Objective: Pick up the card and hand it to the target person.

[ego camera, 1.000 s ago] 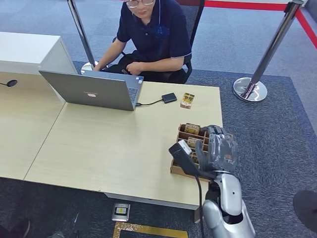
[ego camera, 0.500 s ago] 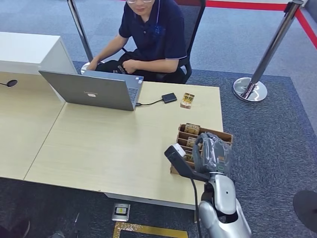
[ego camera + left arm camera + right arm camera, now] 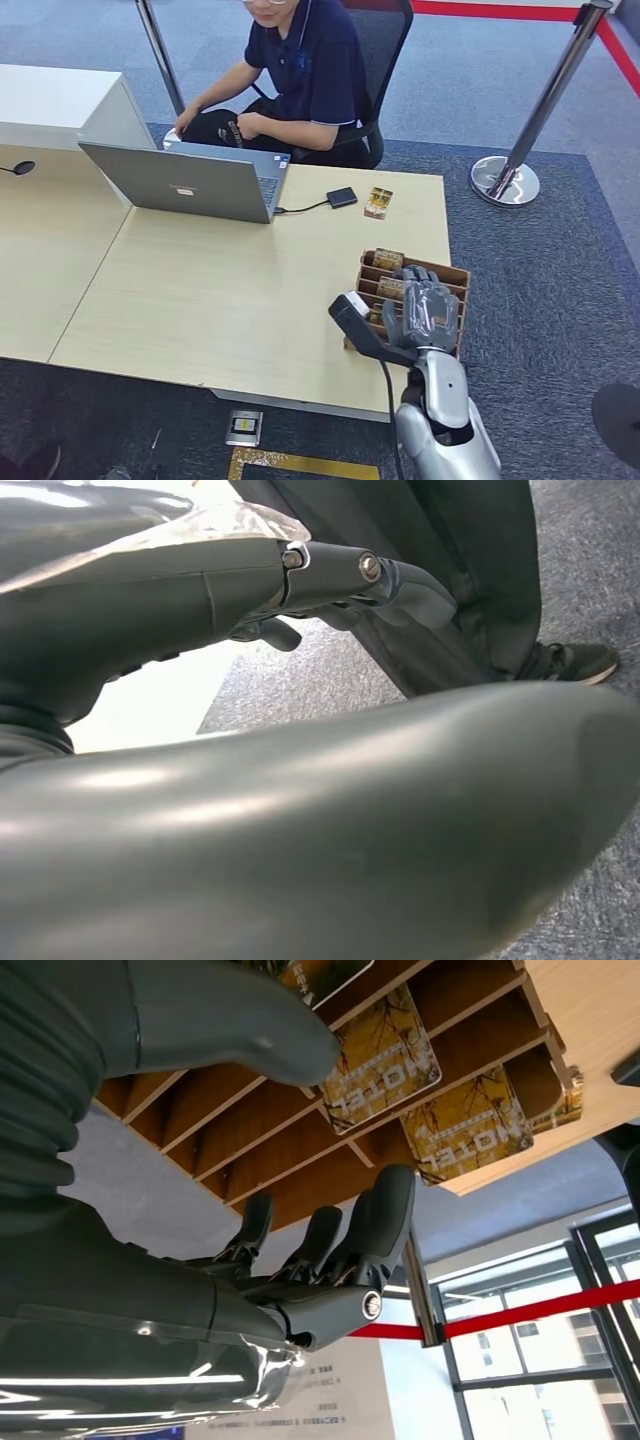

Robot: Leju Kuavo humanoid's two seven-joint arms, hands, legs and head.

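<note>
So the right hand [image 3: 425, 315] is parked right over the wooden card rack [image 3: 451, 272] at the near right corner of the desk [image 3: 226, 290], fingers [image 3: 381, 1215] apart and loosely curled, nothing in them. From the wrist camera you can see the thumb [image 3: 249, 1020] sitting just shy of a gold "HOTEL" card [image 3: 381, 1060] lying in one of the slots, with another card [image 3: 475, 1125] one slot over. No contact that I can make out, though the gap is small.

Progress-wise: I'd call this early. The reach looks about done, but the grab hasn't happened, and the lift and the whole handover are left. The person [image 3: 302, 80] is seated at the far side of the desk, well beyond the hand and off toward the laptop [image 3: 189, 185], so there's a long reach to come.

Left hand [image 3: 332, 575]: I see its fingers over carpet from its own wrist camera, but can't tell if they're spread or curled.

A loose card [image 3: 378, 202] also lies past the rack.
</note>
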